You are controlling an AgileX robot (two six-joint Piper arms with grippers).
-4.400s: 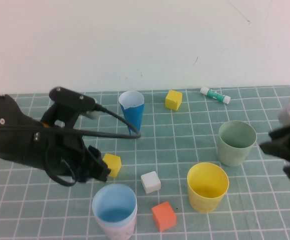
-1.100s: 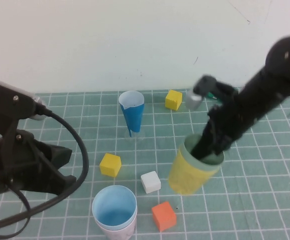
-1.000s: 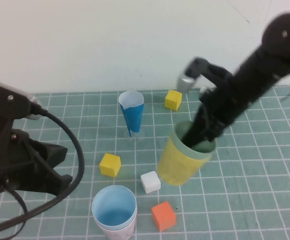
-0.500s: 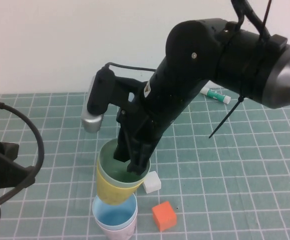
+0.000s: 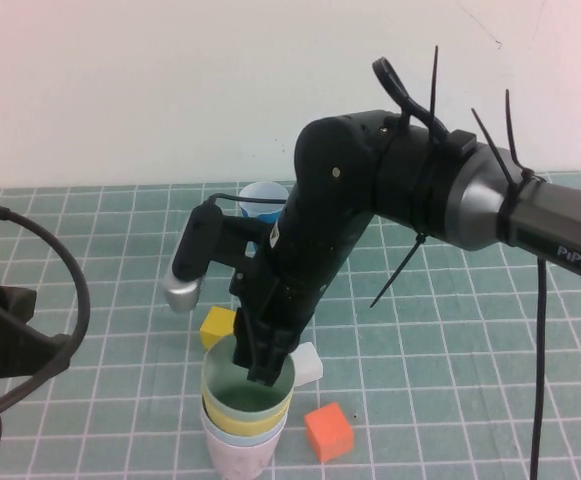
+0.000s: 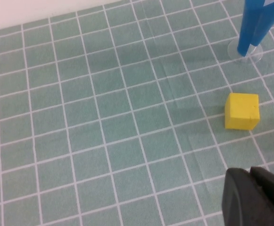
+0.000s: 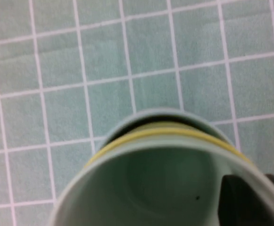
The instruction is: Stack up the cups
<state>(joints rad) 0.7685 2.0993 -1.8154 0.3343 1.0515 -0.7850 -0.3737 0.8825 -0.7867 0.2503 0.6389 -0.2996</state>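
Note:
The four cups stand nested in one stack at the front of the mat. The pale green cup [image 5: 245,398] is innermost, sitting in the yellow cup [image 5: 212,398], then the light blue cup [image 5: 238,436], with the pink cup [image 5: 238,460] at the bottom. My right gripper [image 5: 260,368] reaches down from the right and is opening at the green cup's rim. In the right wrist view one finger [image 7: 236,202] is inside the green cup [image 7: 160,183], with the yellow rim [image 7: 174,132] and blue rim [image 7: 160,114] around it. My left gripper [image 5: 40,345] is at the left edge, shut and empty, and also shows in the left wrist view [image 6: 250,197].
A yellow cube [image 5: 218,325], a white cube [image 5: 308,365] and an orange cube [image 5: 328,432] lie around the stack. The dark blue cone [image 5: 260,195] stands behind my right arm. In the left wrist view the yellow cube [image 6: 242,110] and cone [image 6: 254,26] are ahead.
My right gripper carried the green cup nested in the yellow one leftward and lowered them into the blue cup on the pink one. My left arm drew back to the left.

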